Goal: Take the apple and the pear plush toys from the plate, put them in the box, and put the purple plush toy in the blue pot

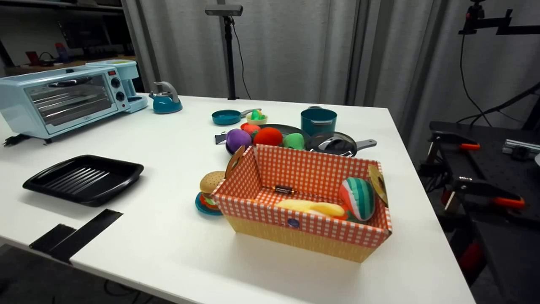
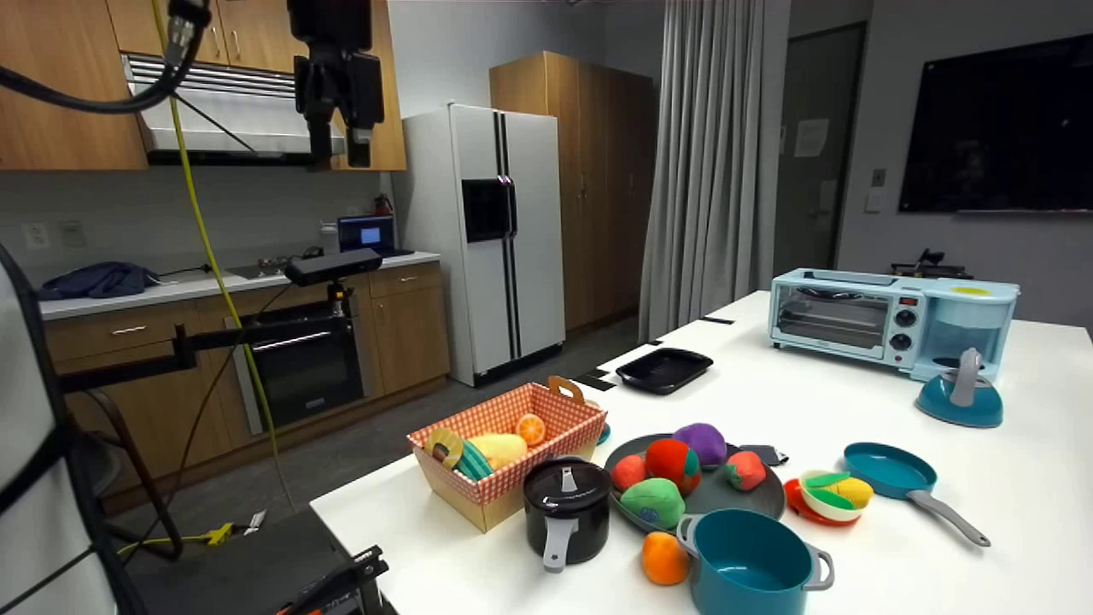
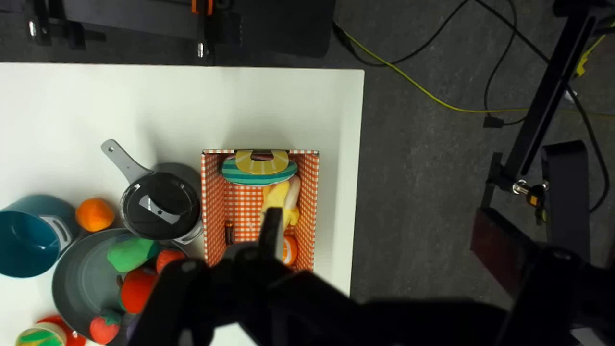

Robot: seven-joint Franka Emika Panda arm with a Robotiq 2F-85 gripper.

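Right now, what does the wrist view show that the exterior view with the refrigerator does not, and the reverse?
Of these two, only the wrist view shows what looks like a battery inside the box. Only the exterior view shows the refrigerator, toaster oven, kettle, black tray and blue frying pan. Both show the box, the blue pot, the plate and the gripper.

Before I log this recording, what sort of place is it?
Probably a robotics lab with a kitchen area: exterior views show a white refrigerator, a range hood and, by the table, what looks like a camera on a stand.
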